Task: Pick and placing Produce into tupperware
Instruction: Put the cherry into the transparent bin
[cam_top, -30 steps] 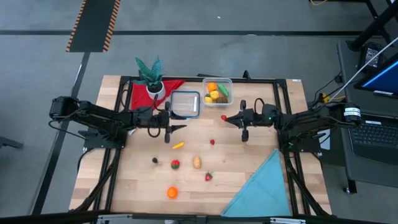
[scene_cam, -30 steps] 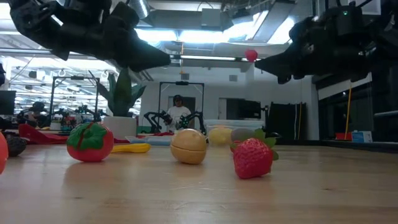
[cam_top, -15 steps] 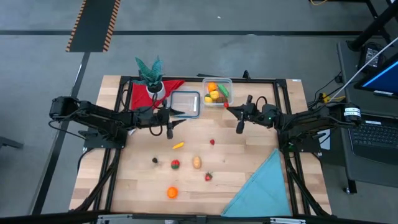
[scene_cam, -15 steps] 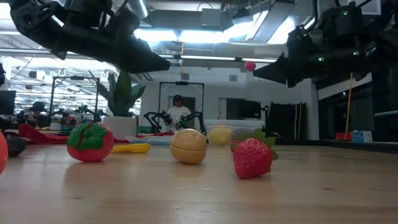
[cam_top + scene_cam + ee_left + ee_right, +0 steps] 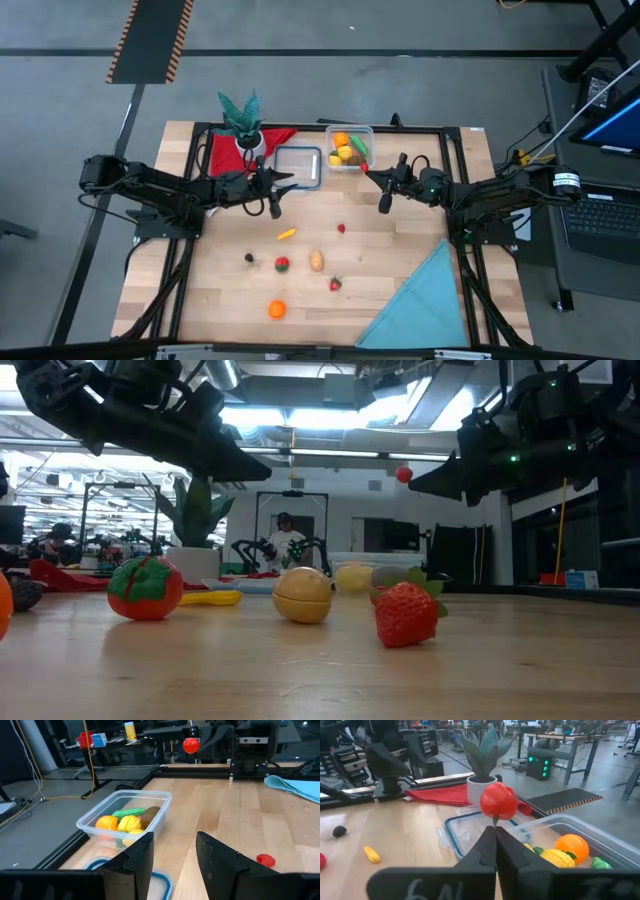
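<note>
Wooden table (image 5: 400, 250) under your arms: your right gripper (image 5: 495, 827) pinched a small red fruit (image 5: 498, 801) by its stem, just short of the tupperware (image 5: 580, 827) ahead; your left gripper (image 5: 172, 847) hovered empty, fingers parted.

Wooden table (image 5: 400, 250) with scattered toy produce, cloths and a tub

Along the far edge stand a potted plant (image 5: 242, 120) on a red cloth (image 5: 225, 152), a blue-rimmed lid (image 5: 297, 166) and the tupperware (image 5: 349, 147). A light blue cloth (image 5: 420, 300) covers the near right corner. Mid-table lie a yellow piece (image 5: 287, 234), a small red piece (image 5: 341, 228), a dark piece (image 5: 250, 258), a tomato (image 5: 282, 264), a tan piece (image 5: 316, 261), a strawberry (image 5: 336, 284) and an orange (image 5: 276, 310).
</note>
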Robot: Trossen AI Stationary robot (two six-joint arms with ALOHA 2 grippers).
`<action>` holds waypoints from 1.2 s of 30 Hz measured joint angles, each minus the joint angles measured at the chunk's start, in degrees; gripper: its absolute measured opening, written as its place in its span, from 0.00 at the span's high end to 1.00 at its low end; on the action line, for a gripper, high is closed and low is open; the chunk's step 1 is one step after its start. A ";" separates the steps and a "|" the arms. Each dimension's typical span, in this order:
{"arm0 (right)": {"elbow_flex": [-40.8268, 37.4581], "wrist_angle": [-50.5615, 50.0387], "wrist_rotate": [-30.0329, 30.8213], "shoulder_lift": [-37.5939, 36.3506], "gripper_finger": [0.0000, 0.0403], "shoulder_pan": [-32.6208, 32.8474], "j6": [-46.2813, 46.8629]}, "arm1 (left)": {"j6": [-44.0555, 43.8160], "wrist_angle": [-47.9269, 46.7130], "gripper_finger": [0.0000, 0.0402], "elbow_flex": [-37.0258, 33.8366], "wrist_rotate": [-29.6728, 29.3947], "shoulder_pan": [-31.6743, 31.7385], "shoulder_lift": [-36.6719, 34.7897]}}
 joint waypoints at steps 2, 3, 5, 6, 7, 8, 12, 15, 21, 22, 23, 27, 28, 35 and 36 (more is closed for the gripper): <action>0.00 -0.04 0.00 0.00 1.00 -0.06 -0.01 | 0.00 -0.01 0.65 0.00 -0.02 0.00 0.00; 0.00 -0.03 0.00 0.00 1.00 -0.06 -0.09 | 0.00 -0.04 0.65 0.00 -0.02 0.00 0.00; 0.00 -0.02 0.00 0.00 1.00 -0.06 0.06 | 0.00 -0.59 0.65 0.00 -0.01 0.00 0.00; 0.00 -0.02 0.00 0.00 1.00 -0.06 0.18 | 0.00 -0.98 0.65 0.00 -0.02 0.00 0.00; 0.00 -0.03 -0.01 0.00 1.00 -0.05 0.34 | 0.00 -1.19 0.65 0.00 -0.02 0.00 0.01; 0.00 -0.15 -0.02 0.00 1.00 -0.04 0.69 | 0.00 -1.24 0.65 0.00 -0.02 0.00 0.01; 0.94 -3.13 -0.28 0.00 1.00 -0.06 1.19 | 0.02 -1.88 0.65 0.00 -0.02 0.00 0.00; 4.90 -11.70 -0.36 0.00 1.00 -0.12 1.32 | 0.02 -2.16 0.65 0.00 -0.02 0.00 0.01; 15.63 -30.57 -0.44 0.02 1.00 -3.76 0.10 | 0.04 -2.55 0.65 0.00 -0.02 0.00 0.00; 16.68 -32.11 -0.42 0.02 1.00 -4.91 0.18 | 0.04 -2.55 0.65 0.00 -0.02 0.00 0.01; 17.41 -32.98 -0.50 0.02 1.00 -6.09 0.15 | 0.04 -2.58 0.65 0.00 -0.02 0.00 0.01; 19.25 -32.99 -3.89 0.02 1.00 -11.16 0.04 | 0.04 -3.14 0.65 0.00 -0.02 0.00 0.00; 19.47 -32.98 -4.79 0.02 1.00 -12.38 0.06 | 0.04 -3.36 0.65 0.00 -0.02 0.00 0.02; 19.93 -32.83 -9.44 0.35 1.00 -18.04 0.25 | 0.07 -4.06 0.65 0.00 -0.02 0.00 0.00; 19.93 -32.81 -9.68 0.35 1.00 -18.40 0.25 | 0.07 -4.06 0.65 0.00 -0.02 0.00 0.00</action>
